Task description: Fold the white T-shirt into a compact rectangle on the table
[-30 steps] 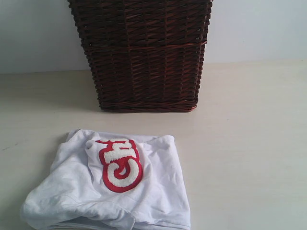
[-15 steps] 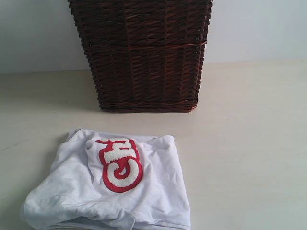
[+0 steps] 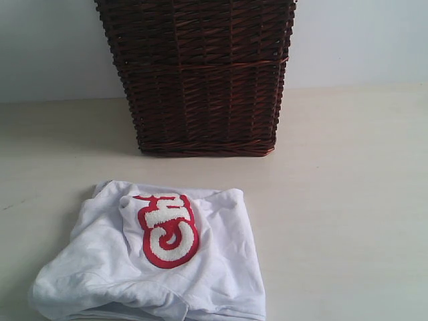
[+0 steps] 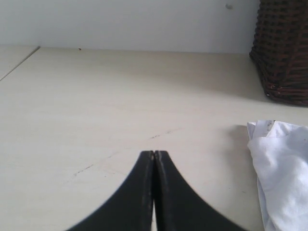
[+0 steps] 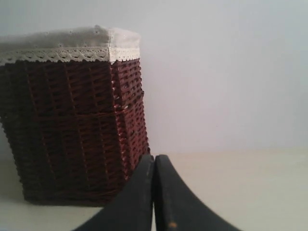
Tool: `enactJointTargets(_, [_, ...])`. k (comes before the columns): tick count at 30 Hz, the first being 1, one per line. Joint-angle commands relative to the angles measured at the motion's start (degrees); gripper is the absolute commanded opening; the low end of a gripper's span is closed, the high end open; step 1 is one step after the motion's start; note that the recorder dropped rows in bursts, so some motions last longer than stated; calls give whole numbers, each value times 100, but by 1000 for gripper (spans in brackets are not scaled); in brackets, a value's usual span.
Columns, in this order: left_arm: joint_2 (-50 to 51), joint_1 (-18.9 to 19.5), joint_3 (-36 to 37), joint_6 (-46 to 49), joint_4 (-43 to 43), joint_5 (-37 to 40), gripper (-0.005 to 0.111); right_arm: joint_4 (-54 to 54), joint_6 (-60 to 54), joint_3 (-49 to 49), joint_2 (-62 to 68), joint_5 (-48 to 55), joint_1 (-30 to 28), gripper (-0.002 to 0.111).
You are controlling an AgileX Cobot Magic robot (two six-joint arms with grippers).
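Nothing has been moved since before: the white T-shirt (image 3: 217, 267) is left lumpy, only roughly folded, on the table (image 3: 348, 200), and the left gripper (image 4: 154, 153) and right gripper (image 5: 154, 156) are squeezed closed, empty.

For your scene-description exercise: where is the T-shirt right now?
In the exterior view the T-shirt lies bunched on the table at lower left, in front of the basket and apart from it.

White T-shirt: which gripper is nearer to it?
Likely left. The left gripper, shut, is over the table with an edge of the white T-shirt beside it; the right gripper, shut, faces the wicker basket, no shirt in view.
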Motion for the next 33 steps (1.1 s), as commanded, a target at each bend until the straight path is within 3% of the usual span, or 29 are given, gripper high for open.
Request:
enactJointTargets(1, [-29, 2, 12, 0, -2, -43, 0, 3349, -2877, 24, -22, -28, -31, 0])
enactJointTargets(4, [-29, 2, 12, 0, -2, -43, 0, 5552, -5946, 24, -22, 151, -31, 0])
enactJointTargets(6, [-29, 2, 12, 0, -2, -43, 0, 5782, -7258, 24, -22, 497, -71, 0])
enactJointTargets(8, [-29, 2, 12, 0, -2, -43, 0, 5576, -7544, 24, -22, 900, -188, 0])
enactJointTargets(11, [-29, 2, 12, 0, -2, -43, 0, 5121, -7139, 24, -22, 1549, -417, 0])
enactJointTargets(14, [-29, 2, 12, 0, -2, -43, 0, 4981, -6104, 24, -22, 1559, -685, 0])
enactJointTargets(18, [-29, 2, 12, 0, -2, -43, 0, 4755, -5537, 24, -22, 1484, -715, 0])
enactJointTargets(33, [-29, 2, 12, 0, -2, -43, 0, 4785, -5619, 24, -22, 1540, -715, 0])
